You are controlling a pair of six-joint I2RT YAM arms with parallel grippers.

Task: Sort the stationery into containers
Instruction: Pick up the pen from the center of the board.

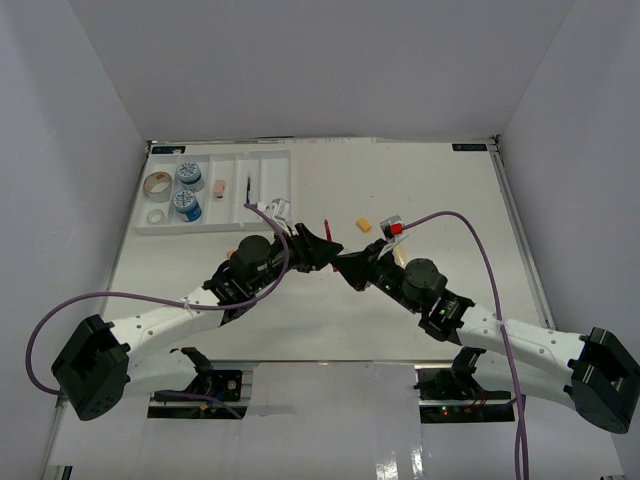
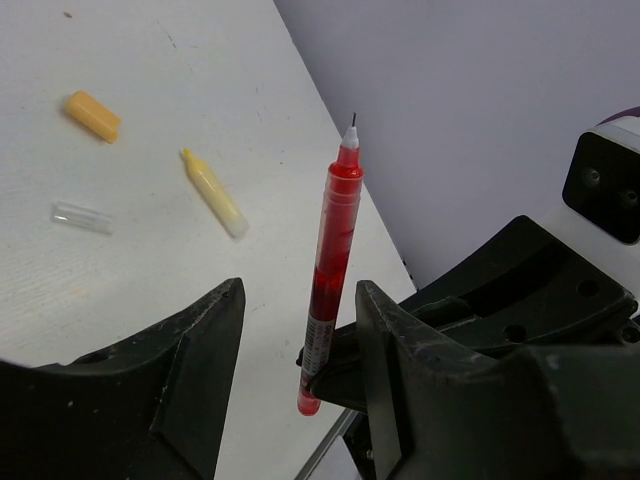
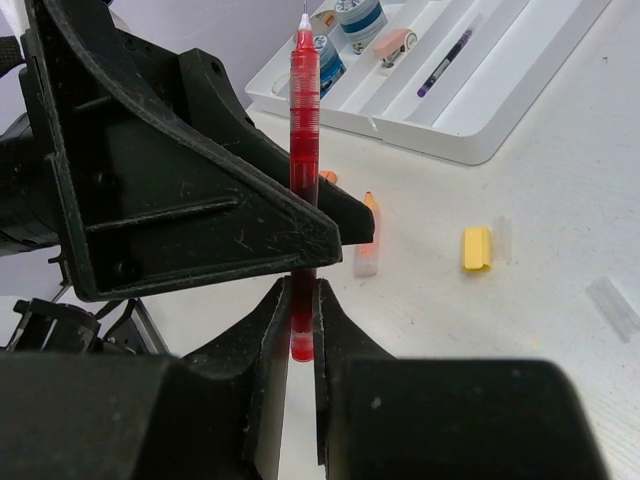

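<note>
right gripper (image 3: 302, 318) is pinched narrow on the butt of the red pen (image 3: 305, 130), holding it roughly level off the table at centre. your left gripper (image 2: 300, 295) stands wide with the pen between its fingers, not yet closed. that reads as a handover, since the white tray (image 1: 268, 172) lies at 10 o'clock, on the left arm's side. left wrist view shows that open straddle, plus a yellow marker (image 2: 213, 192) and an orange cap (image 2: 92, 114) loose on the table, while right wrist view shows the pinch itself and the dark pen (image 3: 445, 68) already in a tray slot.
</note>
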